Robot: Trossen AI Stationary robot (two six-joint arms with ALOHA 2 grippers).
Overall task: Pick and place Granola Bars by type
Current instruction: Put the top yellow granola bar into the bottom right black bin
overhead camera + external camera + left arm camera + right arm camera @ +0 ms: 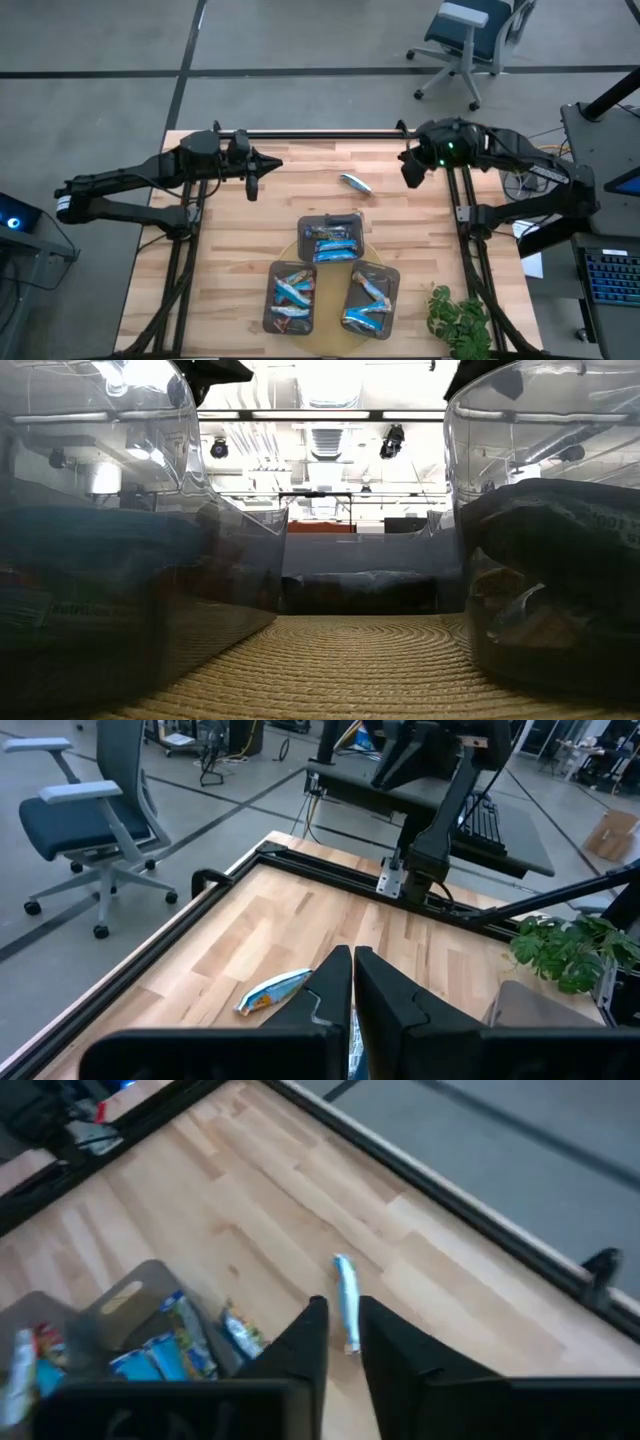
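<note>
One loose granola bar (355,184) lies on the bare wooden table (230,260), beyond the three filled trays (331,240), its long axis slanting across the boards. It lies between the arms, nearer the right gripper (409,168), whose fingers stand slightly apart and empty (the bar shows just ahead of them). The left gripper (252,183), fingers together, waits farther off.
</note>
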